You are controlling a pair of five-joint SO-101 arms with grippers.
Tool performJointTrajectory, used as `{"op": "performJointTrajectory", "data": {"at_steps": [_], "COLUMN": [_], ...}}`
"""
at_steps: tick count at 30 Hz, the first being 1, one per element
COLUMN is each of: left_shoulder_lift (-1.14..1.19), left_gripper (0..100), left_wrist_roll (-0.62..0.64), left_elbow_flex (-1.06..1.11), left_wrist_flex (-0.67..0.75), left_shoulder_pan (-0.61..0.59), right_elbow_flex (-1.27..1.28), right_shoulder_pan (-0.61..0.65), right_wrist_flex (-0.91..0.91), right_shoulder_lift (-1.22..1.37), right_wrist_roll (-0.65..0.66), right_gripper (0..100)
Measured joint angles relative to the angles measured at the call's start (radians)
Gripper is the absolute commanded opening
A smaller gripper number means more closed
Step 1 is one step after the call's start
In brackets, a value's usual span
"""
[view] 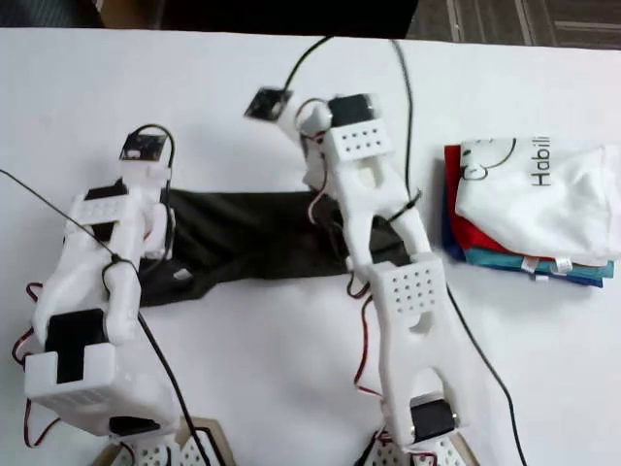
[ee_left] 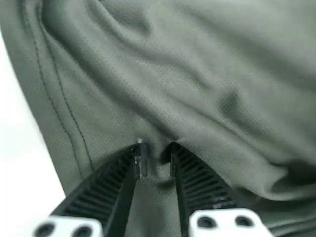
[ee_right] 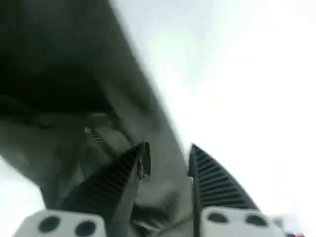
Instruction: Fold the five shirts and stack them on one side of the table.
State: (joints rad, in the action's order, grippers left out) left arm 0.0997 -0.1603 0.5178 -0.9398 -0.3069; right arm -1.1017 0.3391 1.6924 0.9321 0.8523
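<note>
A dark grey shirt lies as a long rumpled band across the middle of the white table, between the two arms. My left gripper is at its left end. In the left wrist view the gripper is shut on a small ridge of the shirt's cloth, close to a stitched hem. My right gripper is down at the shirt's far right part. In the right wrist view the gripper is partly open over the edge of the shirt, with no cloth gripped between the jaws.
A stack of folded shirts sits at the table's right side, a white one on top with red, blue and teal edges beneath. Cables run over the table around both arms. Bare tabletop lies toward the far edge and the front middle.
</note>
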Motion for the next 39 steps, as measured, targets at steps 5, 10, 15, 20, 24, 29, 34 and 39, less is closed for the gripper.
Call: {"op": "performJointTrajectory", "data": {"at_steps": [5,10,15,20,24,29,34,39], "left_shoulder_lift": [0.0,0.0,0.0,0.0,0.0,0.0,0.0,0.0], "left_gripper": [10,10,10,10,10,10,10,10], "left_wrist_roll": [0.0,0.0,0.0,0.0,0.0,0.0,0.0,0.0], "left_elbow_flex": [0.0,0.0,0.0,0.0,0.0,0.0,0.0,0.0], "left_wrist_flex": [0.0,0.0,0.0,0.0,0.0,0.0,0.0,0.0], "left_shoulder_pan": [0.0,0.0,0.0,0.0,0.0,0.0,0.0,0.0], "right_elbow_flex": [0.031,0.342,0.784,1.181,1.384,1.401,1.243,1.039], "right_shoulder_pan": [-0.037,0.0,0.098,0.155,0.121,-0.008,-0.114,-0.135], "right_wrist_flex": [0.017,0.015,0.011,-0.091,-0.265,-0.413,-0.445,-0.446], "right_shoulder_lift": [-0.049,-0.299,-0.626,-0.847,-0.867,-0.832,-0.741,-0.58], "right_wrist_roll": [-0.023,-0.023,-0.029,-0.029,-0.029,-0.029,-0.029,-0.029], "right_gripper": [9.9,9.5,9.2,1.9,5.3,6.7,6.5,6.3]}}
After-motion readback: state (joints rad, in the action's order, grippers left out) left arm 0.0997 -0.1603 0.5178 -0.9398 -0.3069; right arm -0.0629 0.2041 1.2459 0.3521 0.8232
